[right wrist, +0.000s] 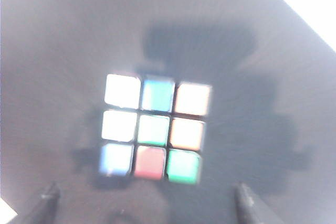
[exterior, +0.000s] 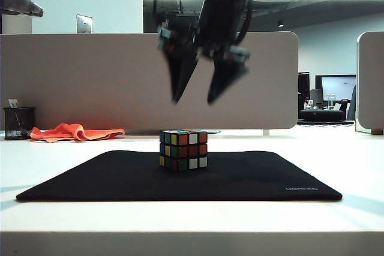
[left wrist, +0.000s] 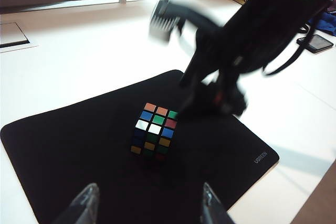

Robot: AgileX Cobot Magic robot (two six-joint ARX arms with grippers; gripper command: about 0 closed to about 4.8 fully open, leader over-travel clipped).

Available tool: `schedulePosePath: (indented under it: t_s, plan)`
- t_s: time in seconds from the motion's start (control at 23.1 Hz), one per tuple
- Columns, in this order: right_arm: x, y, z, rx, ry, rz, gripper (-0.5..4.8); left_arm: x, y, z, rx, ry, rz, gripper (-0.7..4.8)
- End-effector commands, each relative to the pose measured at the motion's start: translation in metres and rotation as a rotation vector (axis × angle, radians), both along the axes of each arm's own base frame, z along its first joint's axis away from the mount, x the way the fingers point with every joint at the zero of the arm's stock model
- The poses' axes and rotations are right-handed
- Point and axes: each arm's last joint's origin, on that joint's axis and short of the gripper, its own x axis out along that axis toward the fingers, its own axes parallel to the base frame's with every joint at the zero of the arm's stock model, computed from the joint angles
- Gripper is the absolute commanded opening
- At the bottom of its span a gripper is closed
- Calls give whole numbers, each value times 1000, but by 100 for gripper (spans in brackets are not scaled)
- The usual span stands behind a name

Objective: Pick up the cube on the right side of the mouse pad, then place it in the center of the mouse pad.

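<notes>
The cube [exterior: 183, 149] rests alone near the middle of the black mouse pad [exterior: 90, 181], with no gripper touching it. My right gripper [exterior: 193, 100] hangs well above it, fingers pointing down and open. From the right wrist, the cube's top face [right wrist: 152, 132] lies on the mouse pad [right wrist: 63, 51] beyond the spread fingertips of the right gripper [right wrist: 146, 187]. My left gripper [left wrist: 149, 188] is open and empty over the mouse pad [left wrist: 63, 150], short of the cube [left wrist: 154, 132]. The blurred right arm [left wrist: 247, 40] shows behind the cube.
An orange cloth [exterior: 75, 131] and a black mesh pen cup [exterior: 18, 123] sit at the back left before a beige partition [exterior: 90, 76]. A phone [left wrist: 317, 43] lies on the white table [left wrist: 94, 51] past the pad. A flat grey plate [left wrist: 11, 34] is set into the table.
</notes>
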Motion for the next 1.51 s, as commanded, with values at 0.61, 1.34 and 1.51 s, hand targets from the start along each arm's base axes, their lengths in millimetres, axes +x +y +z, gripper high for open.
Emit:
schedulePosePath:
  t_s: [0.61, 1.34, 1.51]
  plan:
    - [-29, -125, 133, 164, -362, -376, 8, 0, 1, 3, 9, -21, 47, 111]
    - [-81, -178, 171, 230, -572, -500, -1, -20, 13, 21, 48, -152, 369, 48]
    - [-99, -182, 160, 234, -577, -500, -1, -28, 14, 18, 69, -113, 380, 48]
